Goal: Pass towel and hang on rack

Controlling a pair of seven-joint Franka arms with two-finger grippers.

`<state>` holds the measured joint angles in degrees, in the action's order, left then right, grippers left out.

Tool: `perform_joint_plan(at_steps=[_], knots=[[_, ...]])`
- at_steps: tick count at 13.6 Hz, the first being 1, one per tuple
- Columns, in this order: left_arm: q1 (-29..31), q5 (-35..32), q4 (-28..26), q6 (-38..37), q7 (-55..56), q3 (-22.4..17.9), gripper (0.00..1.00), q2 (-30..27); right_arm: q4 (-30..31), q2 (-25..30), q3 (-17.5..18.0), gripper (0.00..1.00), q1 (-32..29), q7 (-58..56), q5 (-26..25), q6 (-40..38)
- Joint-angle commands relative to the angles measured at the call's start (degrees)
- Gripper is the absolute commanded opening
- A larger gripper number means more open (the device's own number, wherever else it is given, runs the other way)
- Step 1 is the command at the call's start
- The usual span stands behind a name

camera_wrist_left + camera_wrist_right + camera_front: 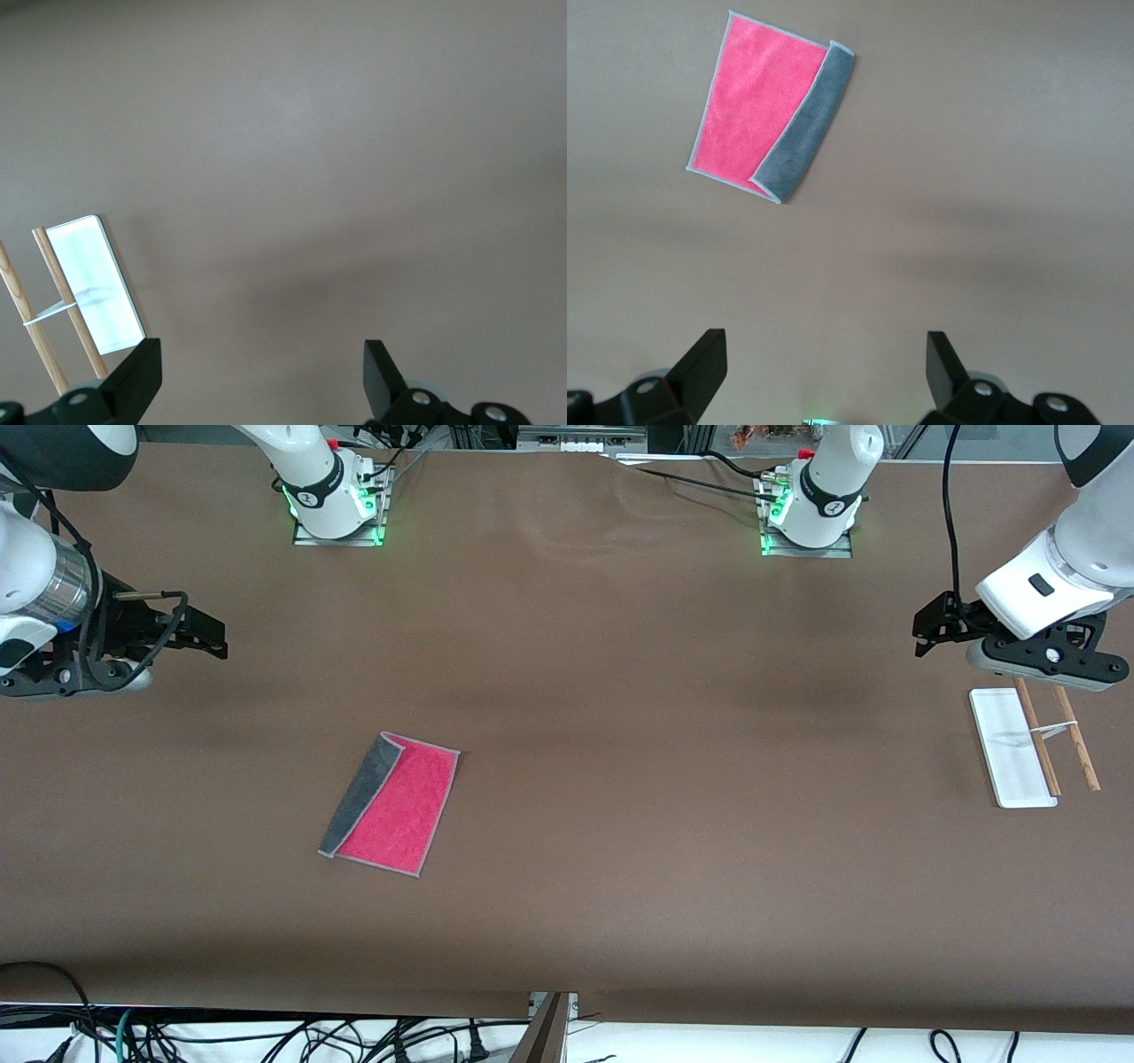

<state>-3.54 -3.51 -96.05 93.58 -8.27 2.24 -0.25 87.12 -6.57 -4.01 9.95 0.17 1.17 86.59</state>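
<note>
The towel [391, 804] lies flat on the brown table toward the right arm's end, pink-red face up with one long edge folded over to show the dark grey reverse. It also shows in the right wrist view [770, 108]. The rack [1032, 744] lies at the left arm's end, white base plate with two wooden rods beside it; the left wrist view shows it too [75, 301]. My right gripper [204, 636] is open and empty, raised over bare table at the right arm's end, apart from the towel. My left gripper [930, 631] is open and empty, high above the rack's end.
The brown table cloth [620, 717] covers the whole table. The two arm bases [332, 500] [811, 509] stand along the edge farthest from the front camera. Cables hang below the table's near edge.
</note>
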Motion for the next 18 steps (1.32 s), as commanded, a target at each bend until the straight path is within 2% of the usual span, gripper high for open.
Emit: perform_joint_plan(at_steps=[1, 18], knots=[[0.02, 1.05, 0.07, -0.51, -0.16, -0.22, 1.00, -0.28, -0.38, 0.33, 0.67, 0.99, -0.63, 0.45, -0.82, -1.07], [0.02, 1.05, 0.07, -0.60, -0.16, -0.22, 1.00, -0.28, -0.55, 0.07, 0.75, 1.00, -0.63, 0.89, -1.26, 1.65]])
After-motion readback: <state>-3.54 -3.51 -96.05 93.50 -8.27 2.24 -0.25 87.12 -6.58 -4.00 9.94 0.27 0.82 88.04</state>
